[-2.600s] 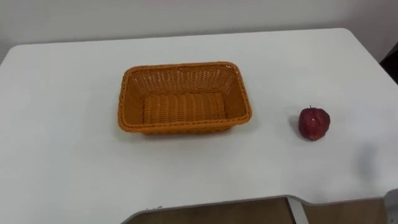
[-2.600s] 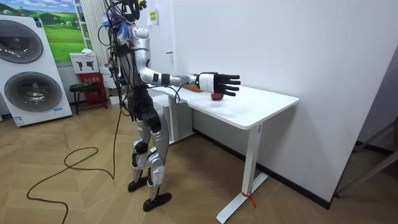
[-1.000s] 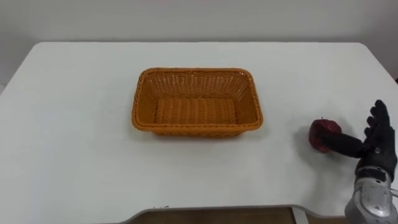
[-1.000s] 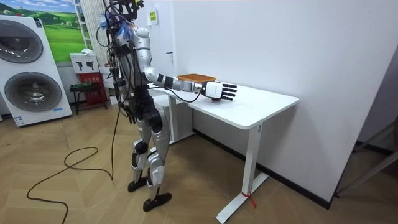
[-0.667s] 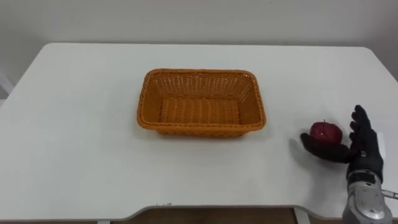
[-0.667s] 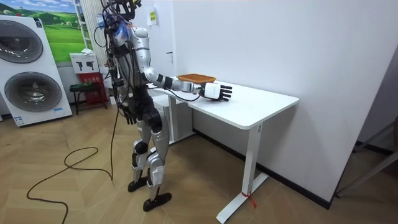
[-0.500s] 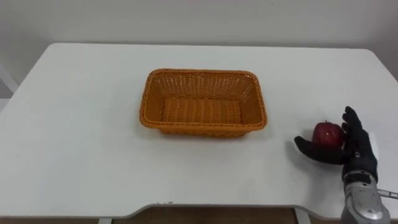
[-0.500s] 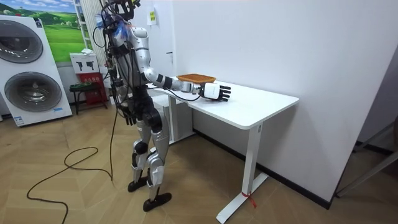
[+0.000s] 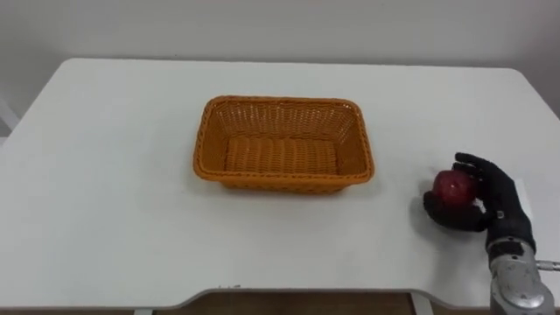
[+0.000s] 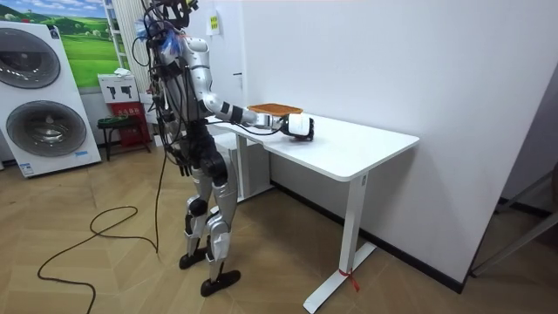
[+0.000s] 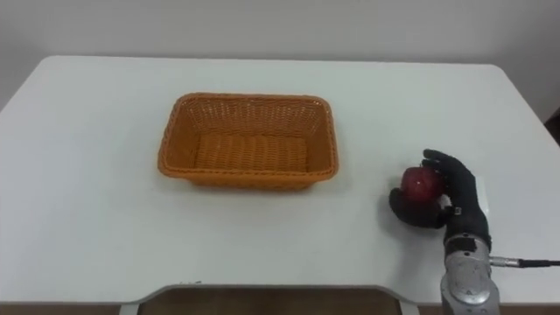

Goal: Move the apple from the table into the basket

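Apple [image 9: 453, 185], left eye view: on worktop [image 9: 105, 175], well right of wicker basket [image 9: 284, 101], my right robot hand [image 9: 497, 208] curled round it. Likely firm, smooth and light; grip across the widest part. Room view: I stand at worktop's long side, arm outstretched. Right eye view: same clasp.

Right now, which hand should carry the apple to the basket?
Right. The right hand is curled round the apple on the table, right of the basket; it likely just lifts and carries.

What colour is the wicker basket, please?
The wicker basket is orange, clearest in the left eye view.
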Robot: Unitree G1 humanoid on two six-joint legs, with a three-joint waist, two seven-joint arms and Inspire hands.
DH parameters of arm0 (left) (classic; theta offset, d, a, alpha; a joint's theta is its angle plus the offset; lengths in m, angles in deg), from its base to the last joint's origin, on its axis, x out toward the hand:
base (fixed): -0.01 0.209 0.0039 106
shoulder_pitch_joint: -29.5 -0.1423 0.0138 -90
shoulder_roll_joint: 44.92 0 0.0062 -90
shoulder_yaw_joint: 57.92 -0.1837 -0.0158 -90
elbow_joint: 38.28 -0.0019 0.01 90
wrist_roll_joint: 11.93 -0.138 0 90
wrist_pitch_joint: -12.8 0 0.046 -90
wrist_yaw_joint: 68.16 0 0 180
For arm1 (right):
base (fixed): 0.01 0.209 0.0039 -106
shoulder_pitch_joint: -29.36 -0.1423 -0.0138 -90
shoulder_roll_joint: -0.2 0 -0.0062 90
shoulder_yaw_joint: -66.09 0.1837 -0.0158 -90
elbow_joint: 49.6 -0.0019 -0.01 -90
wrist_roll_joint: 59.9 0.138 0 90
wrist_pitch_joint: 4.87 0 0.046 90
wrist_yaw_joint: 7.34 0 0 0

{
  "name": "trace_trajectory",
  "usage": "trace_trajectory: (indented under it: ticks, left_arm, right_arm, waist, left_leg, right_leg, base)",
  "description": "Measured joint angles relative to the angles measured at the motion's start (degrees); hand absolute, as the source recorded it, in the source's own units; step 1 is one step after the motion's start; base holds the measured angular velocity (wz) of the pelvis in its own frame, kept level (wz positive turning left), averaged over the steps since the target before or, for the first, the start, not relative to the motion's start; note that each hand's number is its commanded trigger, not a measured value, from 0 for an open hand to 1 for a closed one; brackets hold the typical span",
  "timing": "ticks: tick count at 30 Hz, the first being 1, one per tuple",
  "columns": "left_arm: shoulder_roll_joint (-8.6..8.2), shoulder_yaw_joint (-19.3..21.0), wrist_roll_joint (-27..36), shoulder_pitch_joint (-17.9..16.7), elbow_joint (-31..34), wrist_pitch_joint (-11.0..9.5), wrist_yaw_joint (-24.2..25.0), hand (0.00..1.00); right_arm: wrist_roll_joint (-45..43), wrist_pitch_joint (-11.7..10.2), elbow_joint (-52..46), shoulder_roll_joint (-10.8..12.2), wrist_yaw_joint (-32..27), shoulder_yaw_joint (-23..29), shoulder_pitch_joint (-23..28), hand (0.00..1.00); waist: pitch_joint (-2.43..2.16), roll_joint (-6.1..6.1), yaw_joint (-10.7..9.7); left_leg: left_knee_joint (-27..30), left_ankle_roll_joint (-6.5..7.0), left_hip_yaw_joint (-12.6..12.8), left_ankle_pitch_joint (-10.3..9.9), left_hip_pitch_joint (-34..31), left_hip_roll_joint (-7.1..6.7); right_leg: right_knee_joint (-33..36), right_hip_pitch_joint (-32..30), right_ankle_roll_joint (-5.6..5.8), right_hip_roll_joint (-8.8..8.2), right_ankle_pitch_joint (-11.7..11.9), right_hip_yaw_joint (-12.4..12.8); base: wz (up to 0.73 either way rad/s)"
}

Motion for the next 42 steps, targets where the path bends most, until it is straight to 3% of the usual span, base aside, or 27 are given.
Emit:
trace_trajectory:
  ticks: [10,16,22,28,32,36,42]
  left_arm:
    - [0.25,-0.02,0.00,0.18,0.00,0.00,0.09,0.00]
    - [0.24,-0.05,0.01,0.07,-0.20,0.02,0.80,0.00]
    - [0.24,-0.01,-0.03,-0.07,-0.31,0.02,1.46,0.00]
    - [0.33,0.16,-1.11,0.48,-0.28,-0.14,2.21,0.00]
    - [0.66,0.21,-1.07,0.78,-0.28,-0.15,2.14,0.00]
    - [0.93,-0.03,-1.04,1.39,-1.92,-0.22,1.86,0.00]
    - [1.05,-1.05,-1.05,1.52,-2.98,-0.10,1.79,0.00]
  right_arm:
    - [-1.06,-0.02,1.20,0.00,-0.90,-0.26,-0.78,1.00]
    - [-6.19,0.03,0.75,0.09,-1.90,-1.03,-0.77,1.00]
    - [-10.10,0.18,-5.47,0.10,-2.21,-1.15,-0.73,1.00]
    - [-10.55,-0.04,-11.95,0.09,-2.80,-1.11,-1.37,1.00]
    - [-10.59,-0.03,-14.57,0.08,-2.85,-1.08,-2.70,1.00]
    - [-11.04,0.11,-15.51,0.07,-3.28,-1.22,-6.34,1.00]
    - [-13.02,0.11,-22.41,-0.09,-3.87,-2.75,-7.97,1.00]
  waist:
    - [-0.19,-0.44,0.16]
    - [-0.32,-0.21,0.04]
    - [-0.88,0.62,-0.03]
    - [-0.72,-0.10,0.41]
    - [-0.33,-0.83,1.10]
    - [-0.37,-1.28,1.55]
    - [-0.18,-1.83,1.86]
  left_leg:
    - [0.00,0.00,-0.03,0.00,-0.05,-0.01]
    - [0.00,0.00,-0.06,0.00,-0.09,-0.02]
    - [-0.03,-0.01,-0.06,0.00,0.03,-0.03]
    - [0.00,-0.03,-0.17,0.02,0.10,-0.04]
    - [-0.11,-0.03,-0.17,0.02,-0.28,-0.02]
    - [-0.28,-0.03,-0.26,0.02,-0.27,-0.03]
    - [-0.43,-0.03,-0.46,0.02,-0.41,0.02]
  right_leg:
    - [0.00,0.00,0.00,-0.03,0.00,-0.18]
    - [0.10,0.01,0.00,-0.05,0.00,-0.27]
    - [0.24,0.01,0.00,-0.03,0.00,-0.14]
    - [0.16,-0.07,0.00,-0.03,0.00,-0.04]
    - [0.13,-0.77,0.00,0.01,0.00,0.06]
    - [0.23,-0.83,0.00,0.05,0.00,0.11]
    - [-0.01,-0.87,0.00,0.11,0.00,-0.21]
  base:
    - [0.00]
    - [0.00]
    - [0.00]
    - [0.00]
    - [0.00]
    - [0.00]
    - [0.01]
